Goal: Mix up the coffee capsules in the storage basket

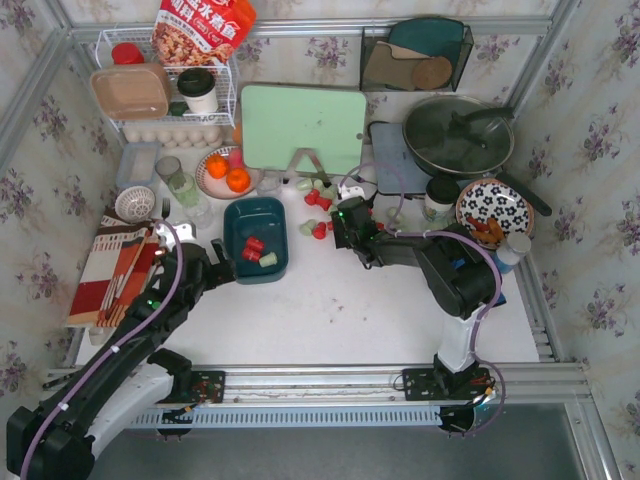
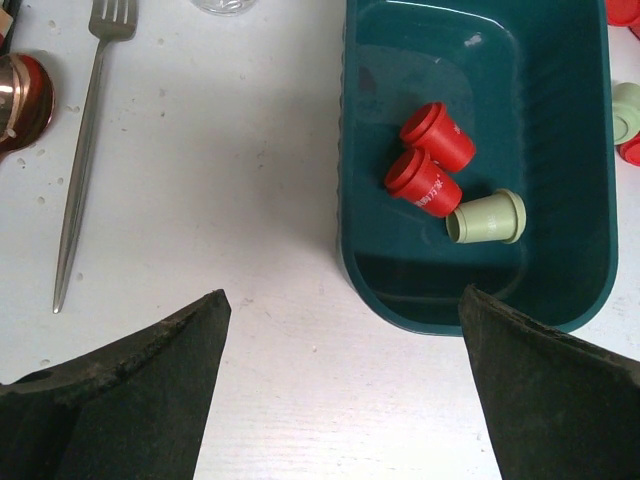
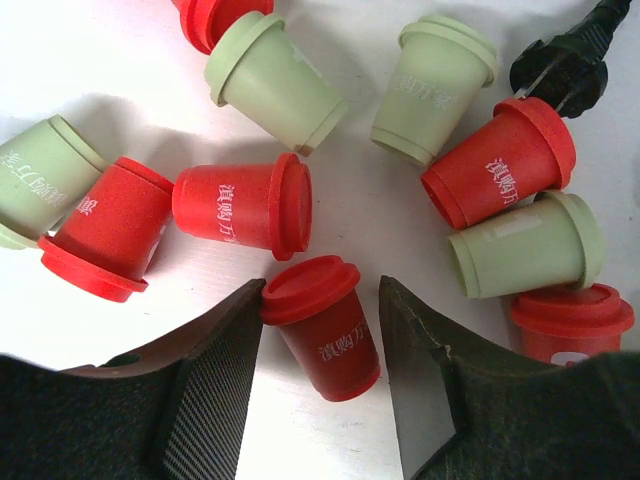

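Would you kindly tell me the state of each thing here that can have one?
storage basket, holds three capsules
left claw, open, empty
right claw, open, jaws either side of a red capsule
red capsule, outside the basket, not yet gripped
pan, no lid

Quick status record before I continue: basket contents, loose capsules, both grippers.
storage basket: two red capsules, one green capsule inside
loose capsules: red and green mixed, outside the basket
left gripper: open, empty, by the basket's corner
right gripper: open, jaws straddling a red capsule, not yet clamped
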`<action>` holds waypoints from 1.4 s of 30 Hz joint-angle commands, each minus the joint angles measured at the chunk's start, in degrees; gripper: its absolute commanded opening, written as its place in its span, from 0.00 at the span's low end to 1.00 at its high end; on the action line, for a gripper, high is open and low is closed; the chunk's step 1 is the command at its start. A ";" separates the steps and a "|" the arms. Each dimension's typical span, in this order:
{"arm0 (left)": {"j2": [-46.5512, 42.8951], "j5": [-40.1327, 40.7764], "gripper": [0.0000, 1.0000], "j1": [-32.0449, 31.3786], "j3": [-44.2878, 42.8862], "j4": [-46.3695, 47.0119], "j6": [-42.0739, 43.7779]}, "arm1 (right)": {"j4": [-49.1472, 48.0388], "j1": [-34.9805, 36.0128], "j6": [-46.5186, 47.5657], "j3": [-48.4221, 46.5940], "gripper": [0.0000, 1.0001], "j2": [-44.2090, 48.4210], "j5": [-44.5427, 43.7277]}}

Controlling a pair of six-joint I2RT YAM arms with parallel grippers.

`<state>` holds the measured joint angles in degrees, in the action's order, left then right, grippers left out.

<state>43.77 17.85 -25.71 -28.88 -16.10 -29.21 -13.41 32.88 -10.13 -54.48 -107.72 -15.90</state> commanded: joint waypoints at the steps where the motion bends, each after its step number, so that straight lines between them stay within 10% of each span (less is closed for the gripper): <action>1: -0.30 -0.73 0.99 0.05 -0.34 1.46 -0.37 | -1.44 -0.03 0.28 -0.12 0.55 -0.23 0.37; 24: -1.02 -1.15 0.99 0.05 -0.56 0.90 -0.58 | 2.88 0.08 -1.58 3.53 0.22 9.00 3.77; 34: -3.06 -1.54 0.99 0.05 -0.29 0.59 -0.95 | 6.48 5.81 -3.20 -0.20 0.23 18.57 6.65; 42: -3.23 -0.55 0.99 0.05 -0.38 0.12 -0.59 | 5.19 16.64 -4.70 -12.19 0.25 8.46 9.71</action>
<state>40.82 16.58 -25.71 -28.88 -16.12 -30.04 -7.25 46.39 -13.74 -62.26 -94.67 -8.29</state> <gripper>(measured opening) 0.991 0.453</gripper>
